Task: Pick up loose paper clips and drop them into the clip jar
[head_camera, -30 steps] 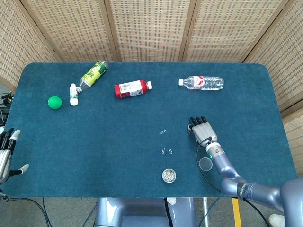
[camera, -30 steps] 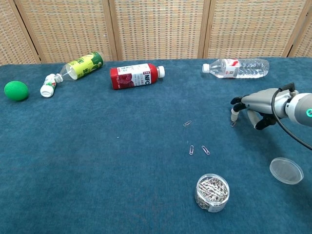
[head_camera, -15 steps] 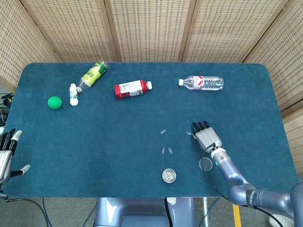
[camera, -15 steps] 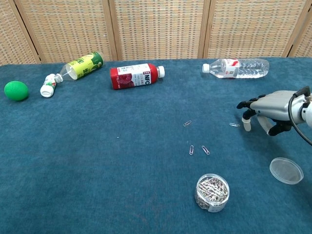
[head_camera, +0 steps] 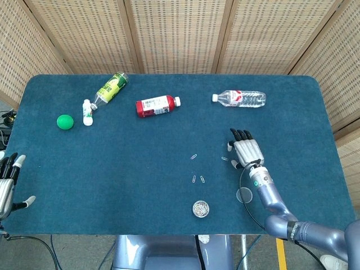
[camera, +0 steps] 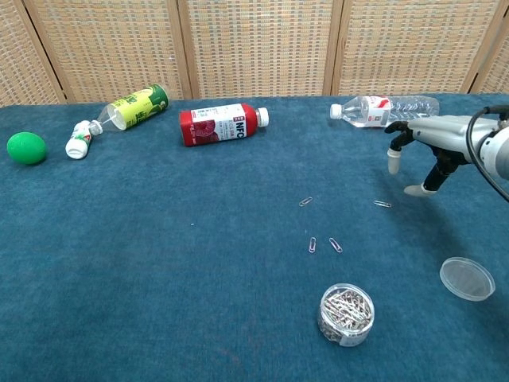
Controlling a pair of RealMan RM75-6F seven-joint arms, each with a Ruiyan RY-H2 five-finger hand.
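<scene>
**Right robot hand above a loose clip, jar uncapped near the front edge**

On the blue table I read "NFC" on the red bottle, lying on its side with its white cap to my right; the lettering is legible only in the chest view. The clear water bottle carries a red-and-white label I cannot read, and the green-yellow bottle has print too small to make out. A small white bottle lies touching its neck end, with a green ball further left.

My right robot hand hangs palm-down with fingers spread, holding nothing. One paper clip lies just beside it on the cloth, not touched. Three more clips lie loose toward the table's middle: one alone, two side by side nearer me. The clip jar stands open and part-filled near the front edge, and its clear lid rests well apart to the right.

Only the head view shows my left robot hand, over the table's left edge, fingers apart and empty. That view also shows wide bare cloth between the bottles and the clips.
</scene>
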